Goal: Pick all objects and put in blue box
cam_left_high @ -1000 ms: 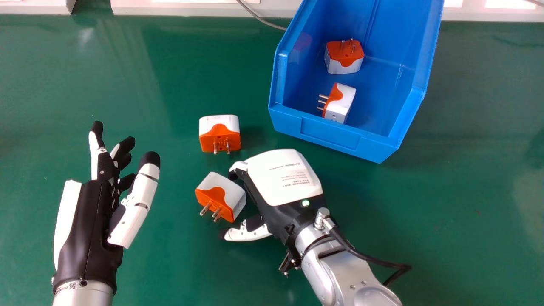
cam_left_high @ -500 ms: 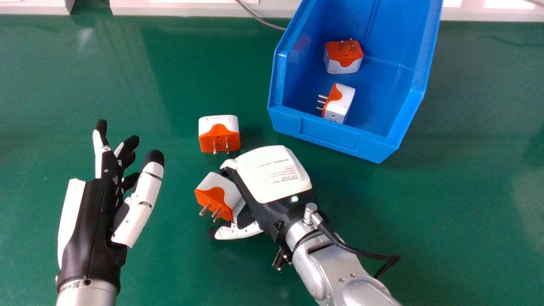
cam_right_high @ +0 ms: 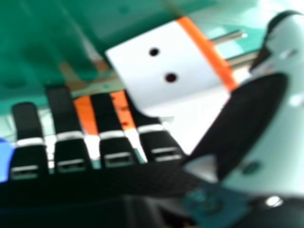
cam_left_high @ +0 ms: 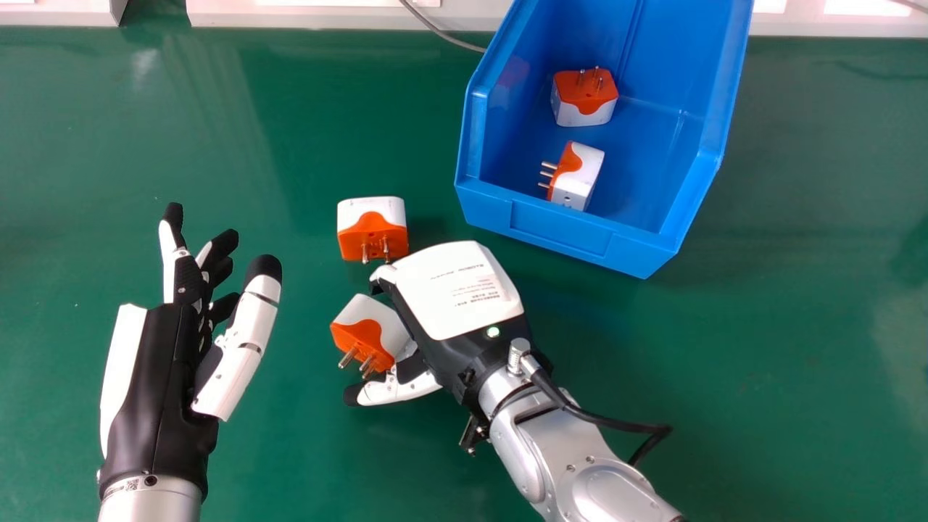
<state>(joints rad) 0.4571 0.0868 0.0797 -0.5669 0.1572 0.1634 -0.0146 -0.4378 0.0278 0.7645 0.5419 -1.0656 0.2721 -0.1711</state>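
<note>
**As near plug (cam_left_high: 368,335) lies at R hand's (cam_left_high: 457,290) 8 o'clock, R hand has the short reach**

Clock per head view, 12 at the top edge. R hand is open, w/ fingers (cam_right_high: 67,111) extended and thumb (cam_left_high: 399,389) spread wide; it has no grip on anything. Near plug sits on the green surface (cam_left_high: 725,391) in the gap btwn thumb and fingers, white side toward the palm in the right hand view. Can't tell if it touches either.

Prongs (cam_left_high: 349,357) aim approx 7 o'clock; R hand's long axis, wrist to fingertips, runs approx 10, thumb approx 9. So the prongs face out past the thumb, and the body is the part to pinch. Likely next: bring fingers in from the 11 o'clock side against the thumb, then lift. Poss. snag: thumb catching a prong and twisting the plug.

L hand (cam_left_high: 148,384), at the plug's 8 to 9 o'clock, is well apart, also open and w/o a load.

Farther out, 2nd plug (cam_left_high: 372,230) stands at near plug's 12, close to R hand's knuckle side; a wide finger sweep could nudge it.

Farthest, blue box (cam_left_high: 565,238) is at R hand's 1 to 2 o'clock, opp. the near plug, w/ two plugs (cam_left_high: 576,174) (cam_left_high: 584,98) inside.
</note>
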